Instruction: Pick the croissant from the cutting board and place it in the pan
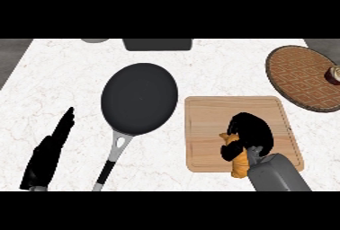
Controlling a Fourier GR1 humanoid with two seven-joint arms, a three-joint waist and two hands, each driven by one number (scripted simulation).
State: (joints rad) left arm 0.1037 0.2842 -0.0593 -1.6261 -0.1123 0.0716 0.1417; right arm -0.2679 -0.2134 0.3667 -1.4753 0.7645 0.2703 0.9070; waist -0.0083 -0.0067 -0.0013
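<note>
On the board [219, 119], the right hand [249, 132] is curled around the croissant [239, 164]; the grasp step is in hand. Left of the board, the left hand [46, 155] rests open. The pan [139, 99] waits beyond, so next comes lifting and carrying left.

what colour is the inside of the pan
Dark grey, almost black, across the whole inside of the pan; its handle is lighter grey with a black band partway along. Head view shows it best.
</note>
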